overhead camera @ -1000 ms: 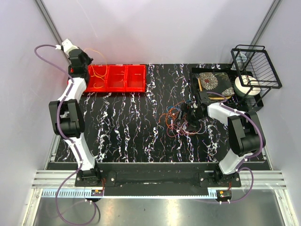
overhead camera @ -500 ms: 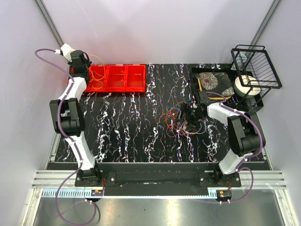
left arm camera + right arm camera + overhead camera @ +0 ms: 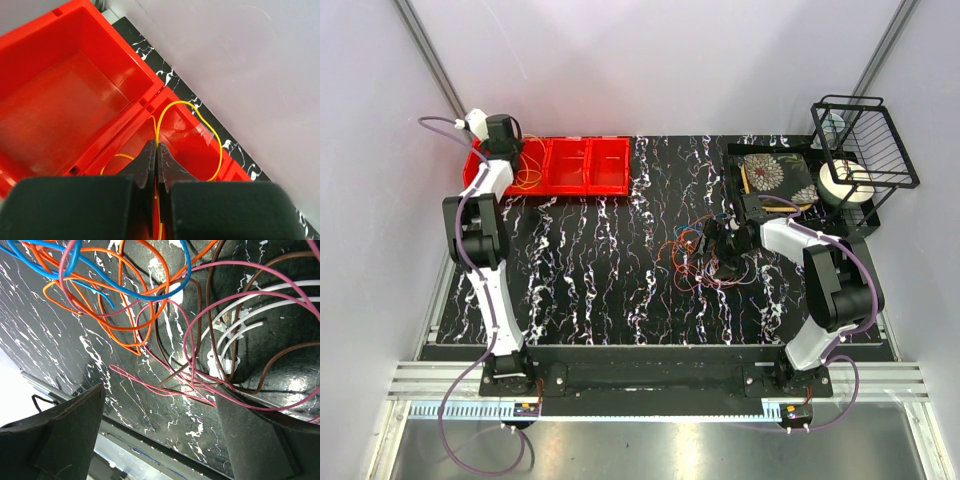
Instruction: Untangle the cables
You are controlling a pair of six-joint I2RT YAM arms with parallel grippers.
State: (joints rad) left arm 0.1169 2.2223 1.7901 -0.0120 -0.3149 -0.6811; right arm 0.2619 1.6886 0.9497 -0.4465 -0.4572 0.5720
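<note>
My left gripper (image 3: 504, 148) hangs over the left end of the red tray (image 3: 588, 190), shut on a thin yellow cable (image 3: 218, 145). That cable loops down into a tray compartment (image 3: 131, 111) and runs up between the closed jaws (image 3: 156, 150). The other cables (image 3: 692, 256) lie tangled on the black marbled table, right of centre. My right gripper (image 3: 722, 248) sits low over this tangle, open wide. In the right wrist view, orange (image 3: 125, 331), blue (image 3: 159, 296), pink (image 3: 197, 335), brown (image 3: 199, 300) and white (image 3: 246, 315) loops overlap ahead of the gripper (image 3: 160, 396). Nothing is pinched between its fingers.
The red tray has four compartments and stands at the table's back left. A black wire basket (image 3: 865, 138), a white roll (image 3: 842, 182) and a flower-patterned box (image 3: 775, 172) on a black tray stand at the back right. The table's near edge (image 3: 150, 440) is close behind the right gripper.
The left arm has come down, lowering the yellow cable over the tray's left end. The right arm has not moved.
</note>
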